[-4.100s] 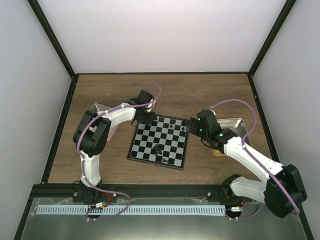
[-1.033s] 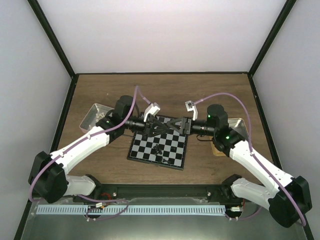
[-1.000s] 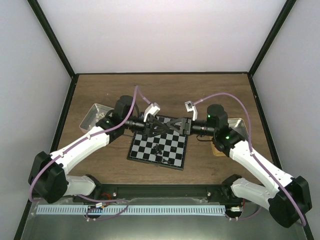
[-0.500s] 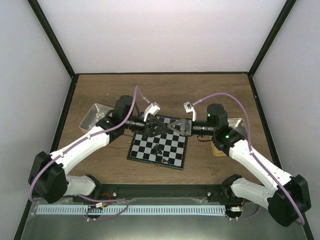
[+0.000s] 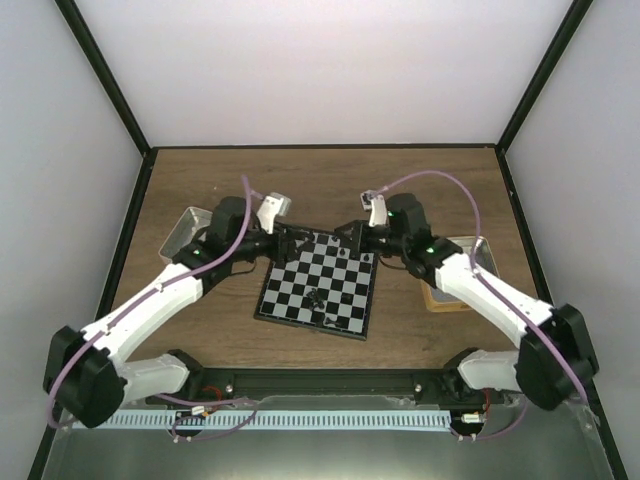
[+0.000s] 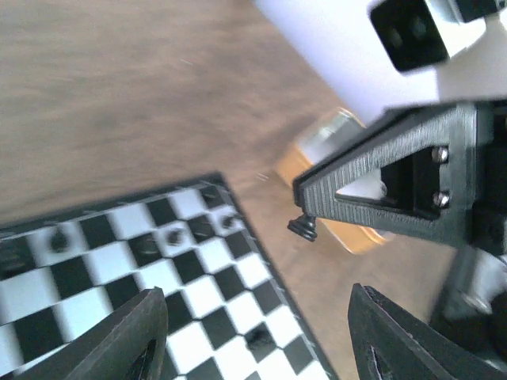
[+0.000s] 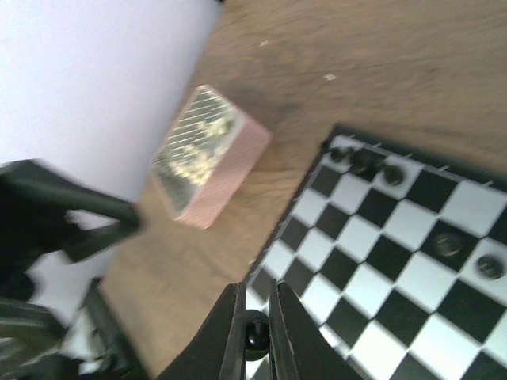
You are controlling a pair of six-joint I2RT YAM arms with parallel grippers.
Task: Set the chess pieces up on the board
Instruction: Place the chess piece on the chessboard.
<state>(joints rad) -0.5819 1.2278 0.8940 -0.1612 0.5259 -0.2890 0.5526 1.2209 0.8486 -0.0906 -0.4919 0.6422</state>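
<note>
The board lies mid-table with a few black chess pieces on it. My right gripper hovers over the board's far right corner, shut on one small black piece. The left wrist view shows that piece hanging under the right fingers. Just off the far left corner, my left gripper stands open and holds nothing. Its fingers spread wide above the board. More black pieces sit along the board's far edge.
A pinkish tin with cream pieces sits left of the board. A tan-rimmed metal tin sits to its right. Bare wood lies beyond the board, up to the white walls.
The two grippers met over the board's far edge a second ago. The right one has shut on the black piece, the left one has opened, and both have drawn apart.
</note>
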